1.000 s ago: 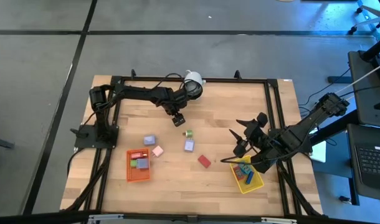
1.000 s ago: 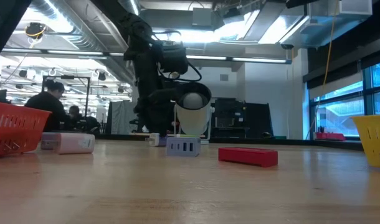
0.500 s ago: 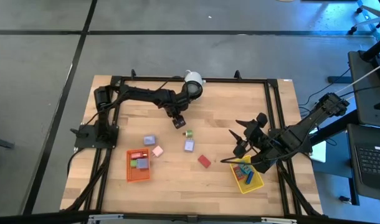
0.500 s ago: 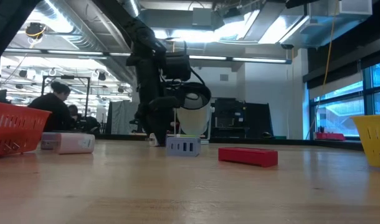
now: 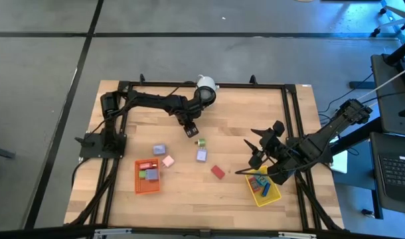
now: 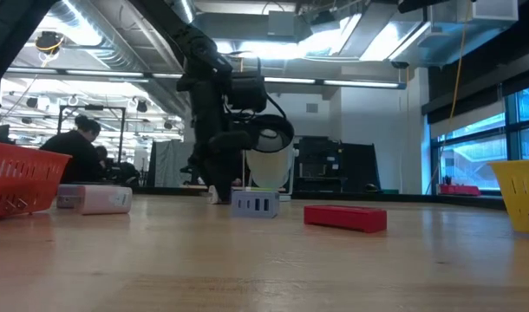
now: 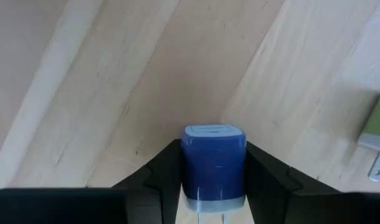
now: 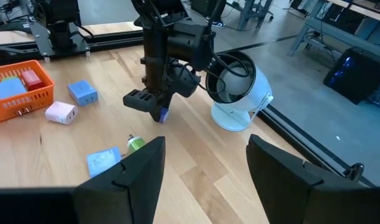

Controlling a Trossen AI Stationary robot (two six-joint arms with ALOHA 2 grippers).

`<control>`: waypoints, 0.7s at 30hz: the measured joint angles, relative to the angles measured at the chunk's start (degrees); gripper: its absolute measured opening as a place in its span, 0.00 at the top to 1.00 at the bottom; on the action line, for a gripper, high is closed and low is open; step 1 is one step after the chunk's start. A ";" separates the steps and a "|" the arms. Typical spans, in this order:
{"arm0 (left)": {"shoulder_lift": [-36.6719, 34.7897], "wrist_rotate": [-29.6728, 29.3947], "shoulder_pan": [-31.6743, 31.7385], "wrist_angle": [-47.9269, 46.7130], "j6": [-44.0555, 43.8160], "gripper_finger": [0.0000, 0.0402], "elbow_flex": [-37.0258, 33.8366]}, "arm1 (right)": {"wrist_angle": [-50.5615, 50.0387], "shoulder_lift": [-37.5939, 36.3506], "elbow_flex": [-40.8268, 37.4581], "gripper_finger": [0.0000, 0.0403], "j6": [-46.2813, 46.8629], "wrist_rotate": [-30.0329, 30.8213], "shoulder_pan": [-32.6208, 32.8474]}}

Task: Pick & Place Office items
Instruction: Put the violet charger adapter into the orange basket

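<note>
Floor: grey concrete (image 5: pixel 50 60) with dark seams, upper left of the high view.
Ceiling: exposed ducts and strip lights (image 6: pixel 100 74), upper part of the low view.
Windows: tall panes (image 6: pixel 473 143) at right.
People: seated figure (image 6: pixel 74 152) at far left.
Furniture: desk with laptop (image 5: pixel 395 169), right edge of the high view.

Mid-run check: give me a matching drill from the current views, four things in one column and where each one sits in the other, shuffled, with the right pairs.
Things:
1. blue charger
2. red block
3. green piece
4. right gripper

Places:
A. lying loose on the table between the two trays
B. hovering beside the yellow tray
C. between the fingers of the left gripper
D. on the table just beside the left gripper

Pairs: 1-C, 2-A, 3-D, 4-B
</note>
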 joint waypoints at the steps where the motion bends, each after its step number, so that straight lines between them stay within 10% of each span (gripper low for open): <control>1: 0.00 0.23 0.00 -0.33 -0.02 0.66 0.02 | -0.01 -0.01 0.00 0.44 0.00 0.00 0.00; 21: -13.97 1.02 -0.55 -9.46 0.18 0.67 -0.02 | 0.06 0.00 0.00 0.44 -0.24 -0.02 0.00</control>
